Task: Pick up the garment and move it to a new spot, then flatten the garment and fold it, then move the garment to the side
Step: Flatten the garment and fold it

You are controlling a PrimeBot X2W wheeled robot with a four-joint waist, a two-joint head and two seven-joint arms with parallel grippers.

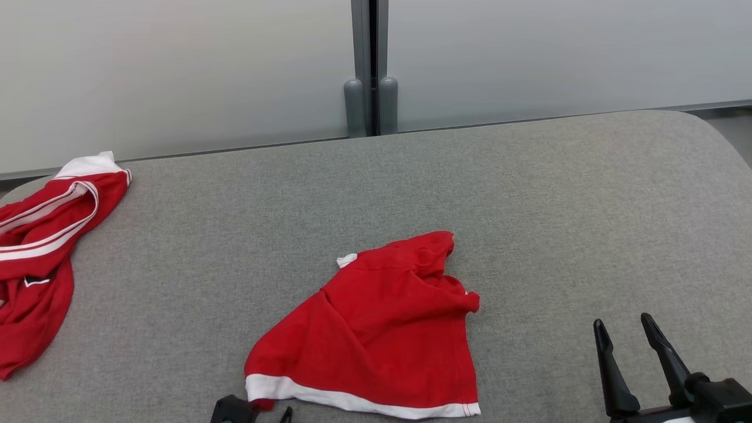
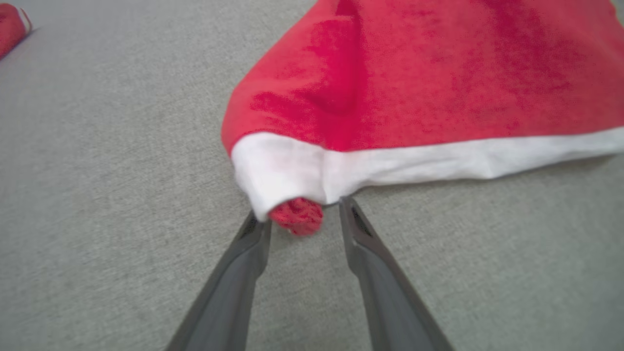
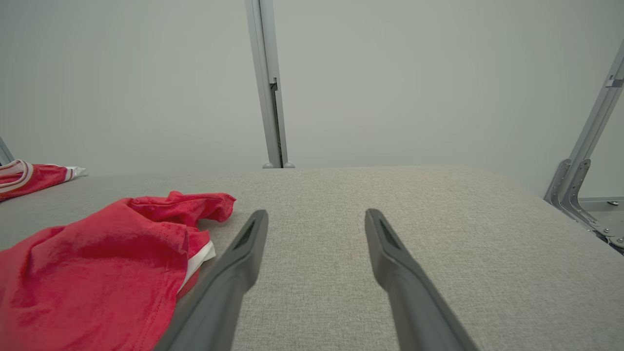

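- garment [image 1: 382,329]: red with a white hem [image 2: 438,161], lies crumpled around the middle of the grey table [image 1: 558,194], hem side toward me.
- left hand [image 2: 302,217]: low on the table at the hem's left corner, fingers parted and not clamped on anything.
- In the left wrist view I see a red nub [image 2: 296,218] of cloth poking out under the white hem, right between the fingertips. It touches the finger on that view's left, with a small gap to the other.
- right hand [image 1: 623,322]: spread wide, holding nothing, over bare table to the right of the garment.
- In the right wrist view the garment's edge lies beside one finger; I can't tell if they touch.
- second garment [image 1: 35,247]: red with white stripes, bunched at the table's far left, well apart.
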